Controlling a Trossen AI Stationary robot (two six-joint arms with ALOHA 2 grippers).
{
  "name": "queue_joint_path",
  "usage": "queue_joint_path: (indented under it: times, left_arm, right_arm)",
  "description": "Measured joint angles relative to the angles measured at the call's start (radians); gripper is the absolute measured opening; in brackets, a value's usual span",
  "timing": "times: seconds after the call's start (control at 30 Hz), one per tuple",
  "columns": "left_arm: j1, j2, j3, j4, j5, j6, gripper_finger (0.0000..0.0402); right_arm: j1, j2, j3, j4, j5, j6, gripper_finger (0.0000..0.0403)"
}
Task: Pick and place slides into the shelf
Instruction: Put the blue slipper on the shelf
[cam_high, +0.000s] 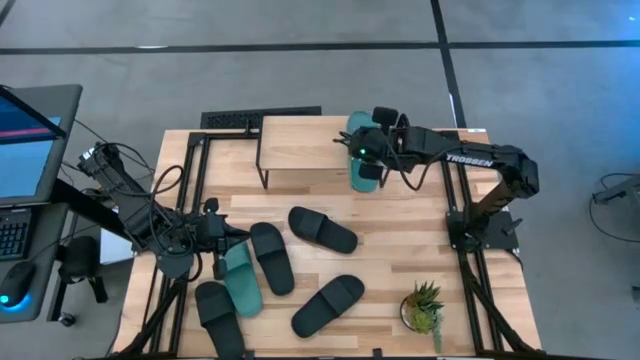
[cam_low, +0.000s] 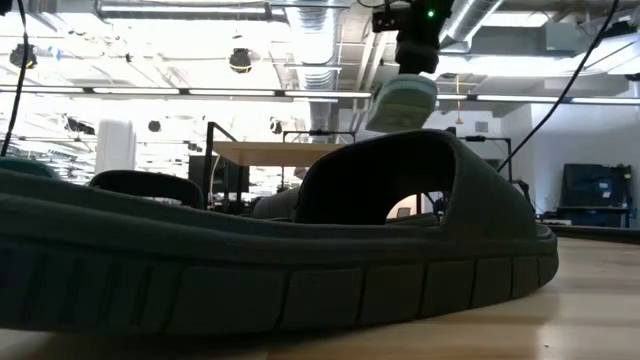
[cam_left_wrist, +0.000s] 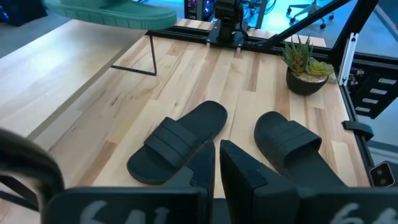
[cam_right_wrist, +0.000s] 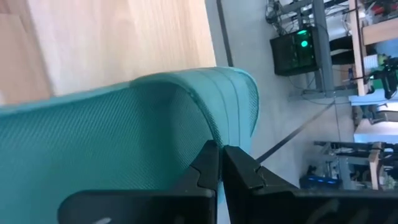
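Note:
My right gripper (cam_high: 366, 150) is shut on a teal slide (cam_high: 366, 172), held in the air over the right end of the shelf (cam_high: 300, 150), a light wood board on thin black legs. In the low view this slide (cam_low: 400, 104) hangs below the gripper, above the shelf (cam_low: 285, 153). My left gripper (cam_high: 228, 240) is shut and touches nothing; it hovers at the table's left side. Beside it lie a second teal slide (cam_high: 241, 280) and a black slide (cam_high: 272, 257) flat on the table. Three more black slides (cam_high: 322, 229) (cam_high: 328, 304) (cam_high: 218, 315) also lie flat. My right gripper pinches the teal slide between its two fingers (cam_right_wrist: 239, 168), coming from above. Its own fingers hide the exact spot; the slide's textured face (cam_right_wrist: 124, 143) shows right beside them. The slide is lifted clear and tilted, hanging below the fingers.
A small potted plant (cam_high: 424, 308) stands near the table's near right corner. Black frame rails run along both sides of the table. One black slide (cam_low: 300, 250) lies right in front of the low camera and blocks most of that view. A monitor and keyboard stand off the table's left.

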Motion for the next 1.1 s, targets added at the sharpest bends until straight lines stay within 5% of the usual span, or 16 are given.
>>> queue_joint_path:
  times: [1.1]
  left_arm:
    - [0.000, 0.000, 0.000, 0.001, -0.108, -0.094, 0.0014]
  right_arm:
    - [-0.248, 0.000, -0.073, 0.183, -0.230, -0.294, 0.0000]
